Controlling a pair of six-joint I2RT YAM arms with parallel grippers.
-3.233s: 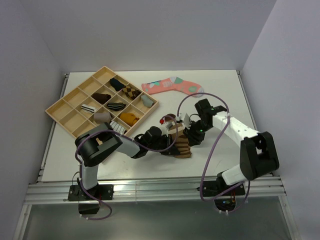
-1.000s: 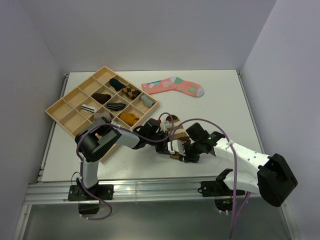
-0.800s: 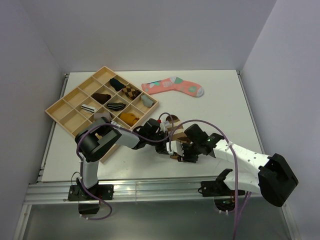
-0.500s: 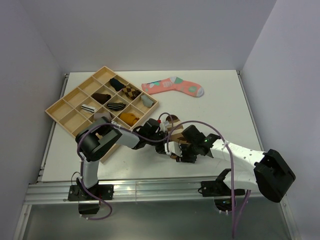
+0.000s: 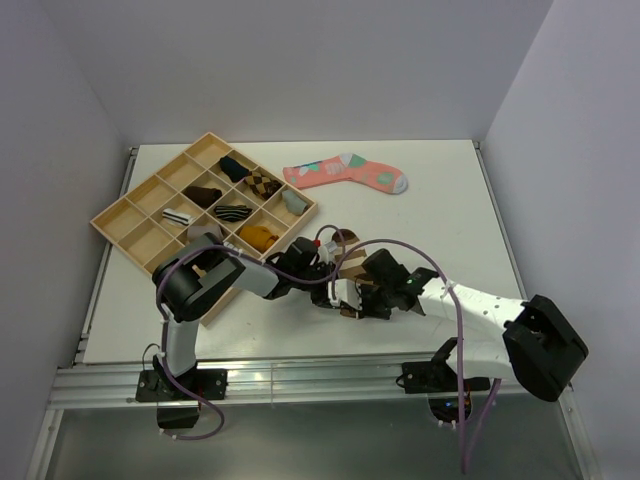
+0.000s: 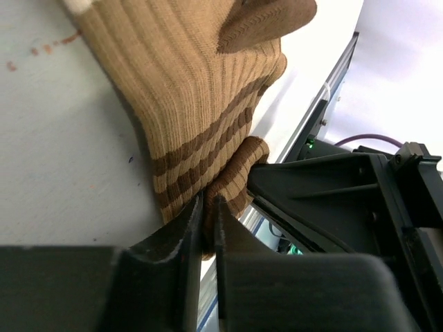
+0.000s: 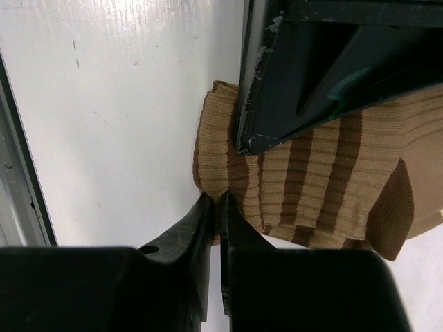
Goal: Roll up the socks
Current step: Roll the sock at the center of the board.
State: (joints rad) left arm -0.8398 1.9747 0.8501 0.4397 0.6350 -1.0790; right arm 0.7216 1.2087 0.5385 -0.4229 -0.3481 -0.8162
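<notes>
The brown sock with tan bands (image 5: 350,262) lies bunched on the table near the front middle. In the left wrist view (image 6: 201,117) its ribbed end is pinched between my left gripper (image 6: 206,204), which is shut on it. In the right wrist view the sock (image 7: 325,187) lies flat with its lower left corner pinched in my right gripper (image 7: 216,204), also shut on it. From above both grippers, left (image 5: 335,290) and right (image 5: 362,298), meet at the sock's near end. The white black-striped sock is not seen loose on the table.
A wooden compartment tray (image 5: 118,215) at the back left holds several rolled socks. The coral-pink sock (image 5: 345,172) lies flat at the back middle. The table's front rail (image 5: 300,375) runs close in front of the grippers.
The right arm swung from the sock's far right side round to its near end and closed on it. The left gripper stayed on the sock, which shifted slightly.
</notes>
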